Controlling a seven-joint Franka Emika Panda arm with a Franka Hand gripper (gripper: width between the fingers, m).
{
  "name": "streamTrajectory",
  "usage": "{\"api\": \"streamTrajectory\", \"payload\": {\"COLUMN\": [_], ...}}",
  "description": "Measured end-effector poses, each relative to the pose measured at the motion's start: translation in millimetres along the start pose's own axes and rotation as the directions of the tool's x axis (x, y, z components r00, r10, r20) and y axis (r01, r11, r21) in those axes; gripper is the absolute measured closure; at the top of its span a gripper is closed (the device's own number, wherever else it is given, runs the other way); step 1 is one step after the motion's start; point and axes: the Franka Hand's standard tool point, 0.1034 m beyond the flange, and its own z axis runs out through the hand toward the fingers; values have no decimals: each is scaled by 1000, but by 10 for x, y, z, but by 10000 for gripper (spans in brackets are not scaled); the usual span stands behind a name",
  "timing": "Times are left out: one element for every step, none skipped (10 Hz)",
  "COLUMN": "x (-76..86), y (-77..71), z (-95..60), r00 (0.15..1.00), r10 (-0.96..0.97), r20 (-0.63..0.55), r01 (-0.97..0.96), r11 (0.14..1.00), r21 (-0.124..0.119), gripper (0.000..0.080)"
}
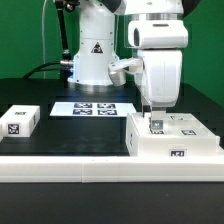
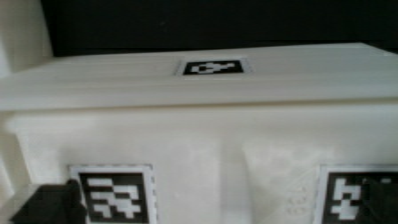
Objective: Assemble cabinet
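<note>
Cabinet (image 1: 175, 140) sits lower right of frame on the tabletop (image 1: 80, 135); pincer (image 1: 154, 120) hangs just over its top, wide open. We would lower squarely, slowly, so no panel shifts.

cabinet (image 1: 150, 145): white, square black-and-white tags | small block (image 1: 20, 122): white, two black-and-white tags | marker board (image 1: 90, 107): white, black-and-white tags | surface (image 1: 70, 135): black | robot base (image 1: 90, 60): white, black triangle sticker | backdrop (image 1: 20, 40): green
</note>
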Motion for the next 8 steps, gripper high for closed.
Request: {"api": "streamTrajectory", "payload": {"x": [-3, -11, -16, -26, -29, -3, 55, 49], "y": [-5, -47, -145, -228, -268, -309, -349, -345], "z": [1, -53, -149, -207, -235, -236, -218, -216], "r00": [1000, 999, 996, 986, 972, 964, 945, 945], "r10": [1, 44, 91, 166, 236, 266, 327, 328], "r20": [0, -3, -2, -1, 0, -1, 4, 3], "r01": [-1, -44, -91, -166, -236, -266, -327, -327], "r11": [1000, 999, 995, 986, 971, 964, 945, 945], "r21": [0, -19, -30, -28, -28, -29, -16, -17], "gripper": [5, 5, 2, 2, 2, 2, 2, 2]}}
